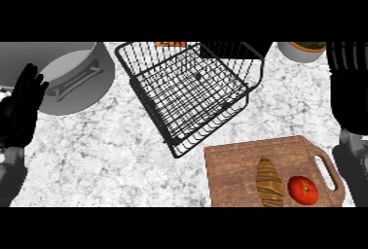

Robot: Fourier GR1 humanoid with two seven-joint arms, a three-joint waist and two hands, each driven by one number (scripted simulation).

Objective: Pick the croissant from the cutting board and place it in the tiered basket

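Note:
A long brown croissant lies on the wooden cutting board at the lower right, beside a red tomato. The black wire tiered basket stands in the middle at the back, its near corner just short of the board. My left hand rests open at the left edge, fingers up, far from the board. At the right edge my right hand is also open with fingers up, above and to the right of the board's handle. Neither hand holds anything.
A grey pot with a lid stands at the back left, close to my left hand. A white bowl-like pot sits at the back right. Something orange shows behind the basket. Bare marble counter lies between the board and the left arm.

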